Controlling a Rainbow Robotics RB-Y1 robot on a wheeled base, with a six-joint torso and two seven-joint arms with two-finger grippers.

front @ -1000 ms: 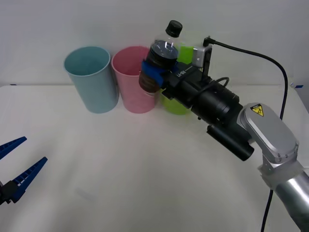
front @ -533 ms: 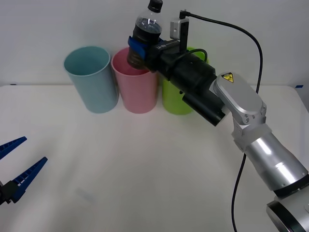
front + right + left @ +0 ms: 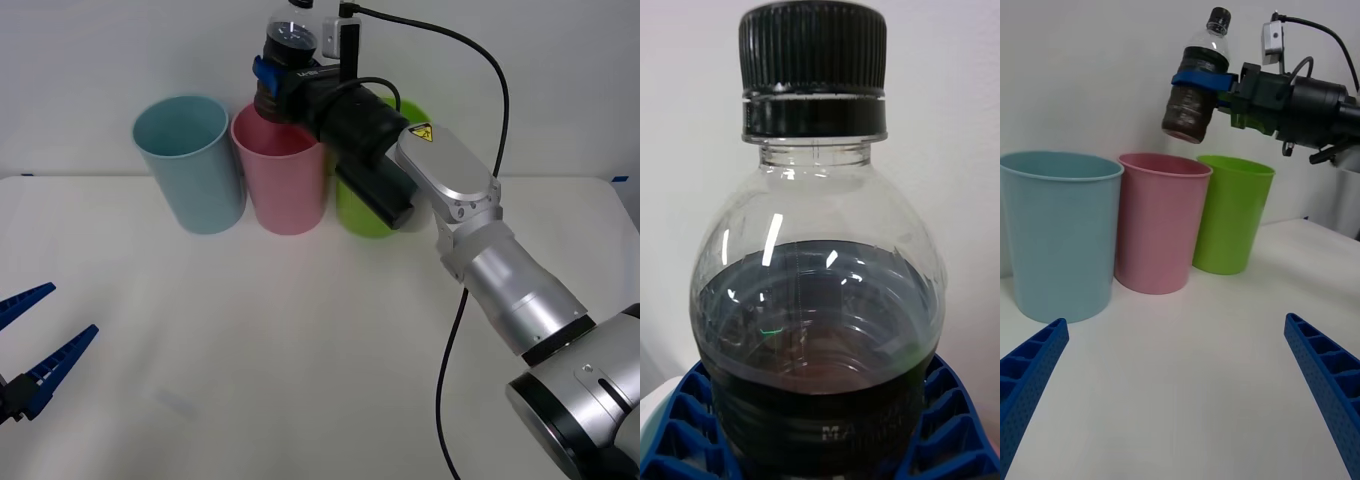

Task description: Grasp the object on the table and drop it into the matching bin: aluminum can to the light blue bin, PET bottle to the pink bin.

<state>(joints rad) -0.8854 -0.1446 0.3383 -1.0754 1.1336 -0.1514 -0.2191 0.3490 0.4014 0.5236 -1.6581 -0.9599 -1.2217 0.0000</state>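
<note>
since 1 s ago the right arm has swung up and toward the robot's left, carrying the small clear plastic pet bottle w/ black screw cap and dark lower body (image 3: 287, 62) from in front of the lime green plastic bin (image 3: 362, 208) to above the tall pink plastic cup-shaped bin (image 3: 283, 176). right gripper (image 3: 272, 80) w/ blue ribbed fingers (image 3: 951, 442) is clamped round the bottle's dark lower body; bottle roughly upright, cap (image 3: 813, 46) on top, base hanging clear above the pink bin's round rim, not touching it, seen best from the left wrist cam (image 3: 1193, 84). right wrist cam: dark liquid fills the lower half, upper half clear, fingers hugging both sides of the bottle's middle.

tall pale blue plastic cup-shaped bin (image 3: 190, 160) stands just beside the pink one on its left; green bin on the pink bin's right, partly hidden behind the arm in the front view, all three in a row at the far side of the broad flat white table (image 3: 250, 350) (blue (image 3: 1058, 229), pink (image 3: 1160, 217), green (image 3: 1231, 210)).

left gripper (image 3: 32, 345) hangs low at the near left edge, well apart from the bins, blue fingers (image 3: 1322, 375) spread wide, holding nothing.
</note>
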